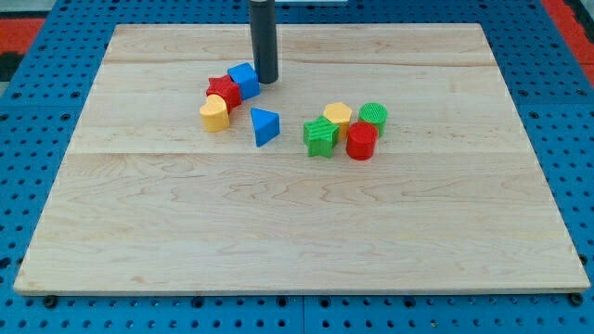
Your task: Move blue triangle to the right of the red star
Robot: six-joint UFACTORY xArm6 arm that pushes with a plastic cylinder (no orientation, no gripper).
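Nearest the camera runs the front edge of a pale wooden board (297,232), made of planks laid side by side, with bare wood across its whole lower half. Under and around the board lies a blue pegboard (28,186) full of small holes, and red strips show at both top corners of the view.

Taking the red star (223,90) as landmark: a blue cube (244,80) touches it on the view's upper right, and a yellow block (214,113) touches it just below, slightly to the view's left. The blue triangle (264,125) lies below and to the view's right of the star, near it but apart, standing alone.

Well to the view's right of the star sits a tight cluster: a green star (320,136), a yellow hexagon (338,117) behind it, a red cylinder (362,141) and a green cylinder (374,116) at the far side.

No pincer shows on this arm, only a straight dark rod (264,37) coming down from the view's top. My tip (266,81) rests on the board just right of the blue cube, touching or nearly touching it, above the triangle and up-right of the red star. It holds nothing.
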